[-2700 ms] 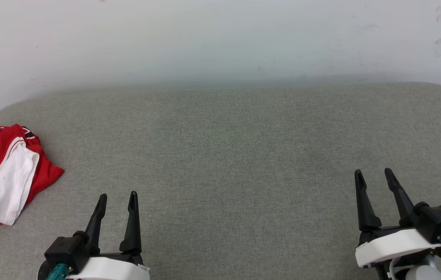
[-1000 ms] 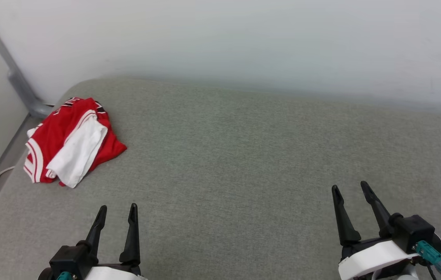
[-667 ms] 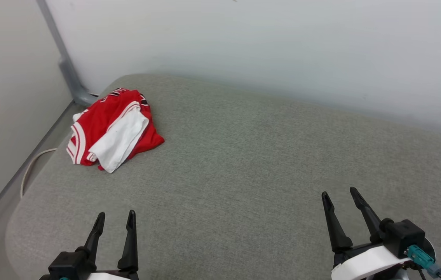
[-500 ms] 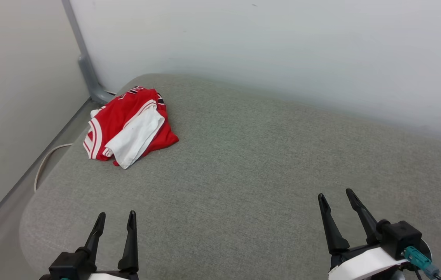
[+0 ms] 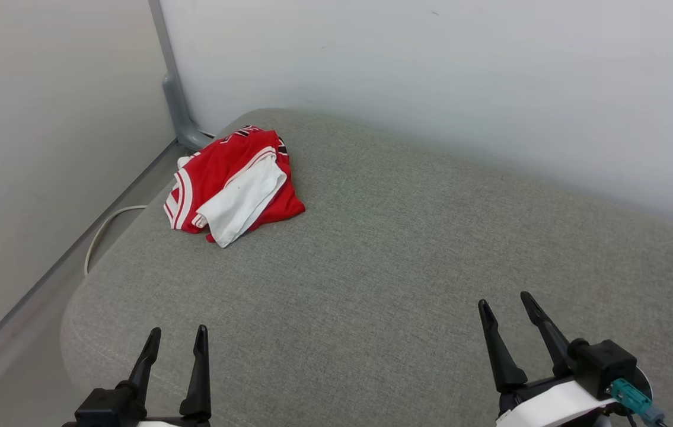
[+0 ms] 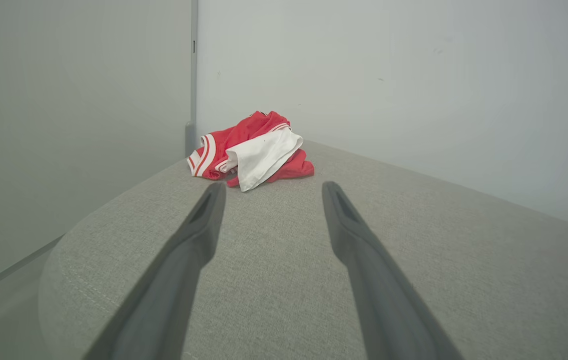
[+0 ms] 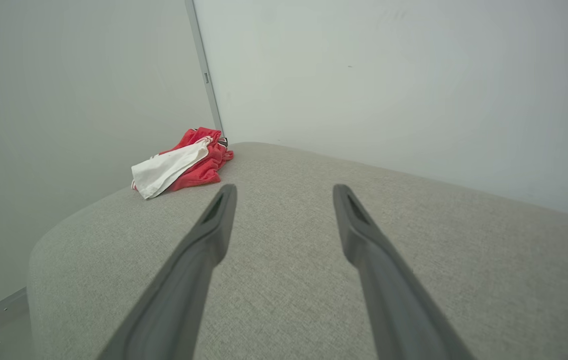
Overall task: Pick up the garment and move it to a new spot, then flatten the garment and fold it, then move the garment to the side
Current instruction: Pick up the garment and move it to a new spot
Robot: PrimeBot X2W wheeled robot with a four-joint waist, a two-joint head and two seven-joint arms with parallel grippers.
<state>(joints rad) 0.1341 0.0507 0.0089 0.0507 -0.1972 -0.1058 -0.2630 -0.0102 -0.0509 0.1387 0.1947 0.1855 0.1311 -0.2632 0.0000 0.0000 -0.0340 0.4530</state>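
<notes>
Facing the jersey (image 5: 232,184), crumpled at the far left corner of the grey cushion (image 5: 372,267). It lies ahead and slightly right of my left end effector (image 5: 178,330) and well left of my right end effector (image 5: 503,299). Both are spread wide, empty. The heap's long axis runs diagonally toward the corner. Left arm is nearer and should probably reach.

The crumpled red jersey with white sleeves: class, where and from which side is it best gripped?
Probably the white sleeve lying atop the crumpled red jersey, at its loose near corner. Come from the near side with the open left gripper, which is closer.
</notes>
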